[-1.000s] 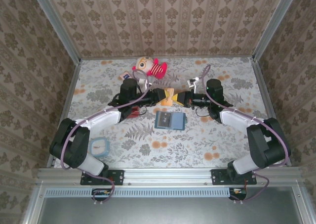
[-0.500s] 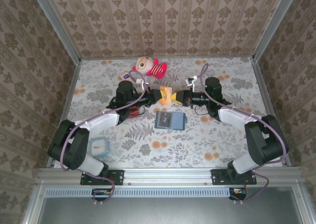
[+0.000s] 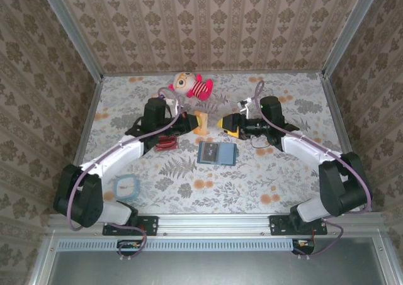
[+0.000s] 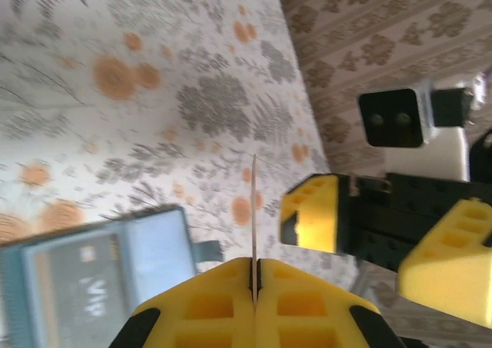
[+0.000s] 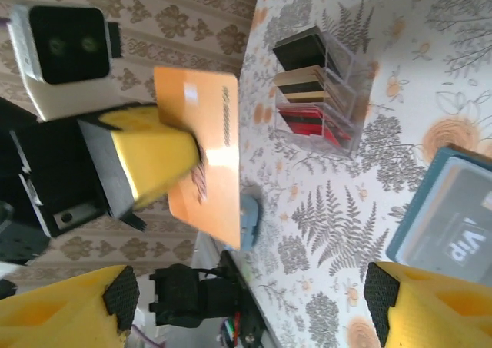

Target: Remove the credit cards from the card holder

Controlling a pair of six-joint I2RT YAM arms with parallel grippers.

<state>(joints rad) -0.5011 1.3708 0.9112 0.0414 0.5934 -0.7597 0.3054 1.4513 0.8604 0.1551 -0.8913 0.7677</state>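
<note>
Tan-orange credit card (image 5: 201,152) is now clamped in the left gripper (image 4: 254,275) alone — the right gripper (image 3: 228,122) has released it, jaws apart — so this card is out of the card holder (image 3: 217,153), which lies open on the table (image 3: 283,184) nearby.

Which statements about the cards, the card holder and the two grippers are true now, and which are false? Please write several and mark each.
The left gripper is shut on a tan-orange card. True.
The right gripper also clamps that card. False: it is open, beside the card.
The card holder lies open on the table. True.
The card holder is empty. False: a second card sits in it.
The plush doll lies on the card holder. False: it lies apart, at the table's far edge.
</note>
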